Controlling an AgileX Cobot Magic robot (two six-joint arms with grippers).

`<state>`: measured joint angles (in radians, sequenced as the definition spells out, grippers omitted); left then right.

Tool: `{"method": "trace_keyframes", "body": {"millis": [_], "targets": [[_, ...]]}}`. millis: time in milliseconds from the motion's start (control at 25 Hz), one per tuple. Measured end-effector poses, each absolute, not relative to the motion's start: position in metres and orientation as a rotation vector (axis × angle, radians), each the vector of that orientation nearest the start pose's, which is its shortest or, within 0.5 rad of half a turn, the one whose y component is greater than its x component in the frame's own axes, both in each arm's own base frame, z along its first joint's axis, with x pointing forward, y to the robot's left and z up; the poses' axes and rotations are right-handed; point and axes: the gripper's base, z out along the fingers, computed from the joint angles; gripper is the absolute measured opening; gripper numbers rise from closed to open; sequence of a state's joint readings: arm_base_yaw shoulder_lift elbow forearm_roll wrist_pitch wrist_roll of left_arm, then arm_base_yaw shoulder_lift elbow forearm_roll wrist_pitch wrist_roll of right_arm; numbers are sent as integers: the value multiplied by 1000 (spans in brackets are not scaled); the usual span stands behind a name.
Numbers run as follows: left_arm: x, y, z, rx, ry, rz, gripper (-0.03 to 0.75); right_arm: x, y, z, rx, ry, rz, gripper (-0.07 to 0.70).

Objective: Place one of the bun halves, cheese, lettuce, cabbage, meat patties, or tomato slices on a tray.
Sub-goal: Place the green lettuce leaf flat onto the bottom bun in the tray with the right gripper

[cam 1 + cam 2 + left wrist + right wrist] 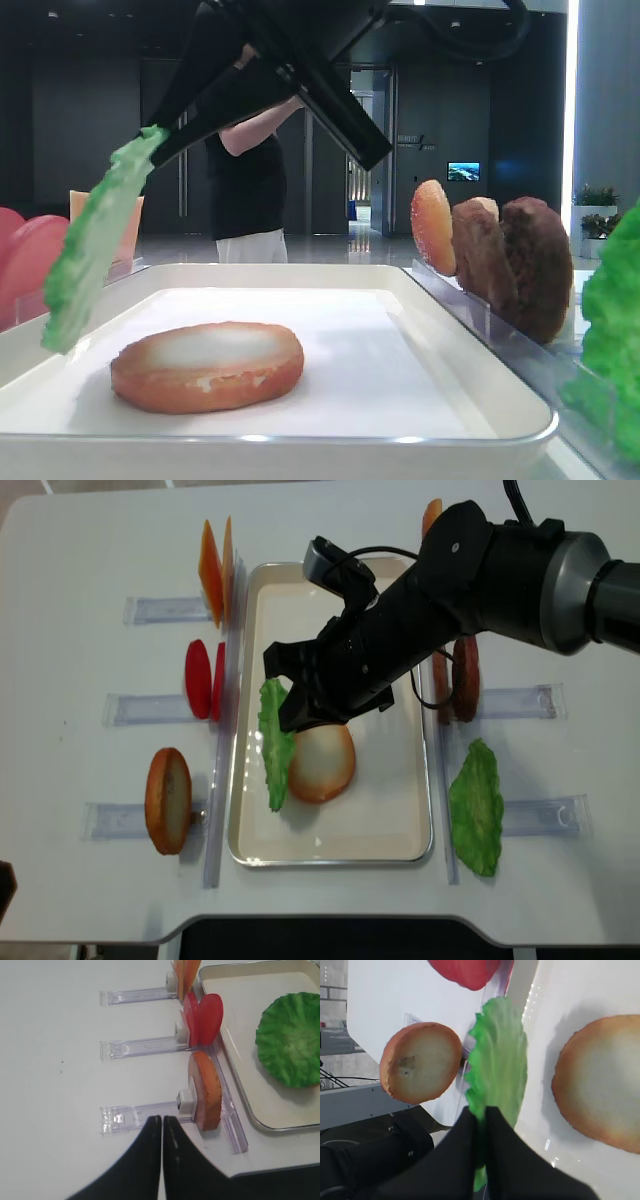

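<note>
My right gripper (482,1112) is shut on the edge of a ruffled green lettuce (500,1055) leaf. The leaf hangs tilted over the left side of the white tray (410,810), its lower edge close to the liner. A bun half (322,762) lies flat on the tray, pale face up, just right of the lettuce (273,742). Far from the tray, my left gripper (162,1119) is shut with nothing in it, above the table beside a clear rack holding an upright bun half (205,1091).
Left of the tray, clear racks hold tomato slices (203,678) and cheese (214,558). On the right stand meat patties (462,678) and a green lettuce leaf. A person (250,190) stands behind the table.
</note>
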<state>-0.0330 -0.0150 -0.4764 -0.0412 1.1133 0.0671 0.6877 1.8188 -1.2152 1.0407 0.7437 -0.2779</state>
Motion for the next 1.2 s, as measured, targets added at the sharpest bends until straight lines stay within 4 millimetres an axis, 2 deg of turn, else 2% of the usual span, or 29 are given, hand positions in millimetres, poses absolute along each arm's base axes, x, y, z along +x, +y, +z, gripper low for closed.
{"method": "trace_keyframes", "body": {"millis": [800, 1200], "targets": [[-7, -3, 267, 108, 2102, -29, 0, 259, 276, 214, -467, 2785, 1103, 14], [-7, -3, 267, 108, 2102, -29, 0, 262, 273, 212, -456, 2785, 1064, 14]]}}
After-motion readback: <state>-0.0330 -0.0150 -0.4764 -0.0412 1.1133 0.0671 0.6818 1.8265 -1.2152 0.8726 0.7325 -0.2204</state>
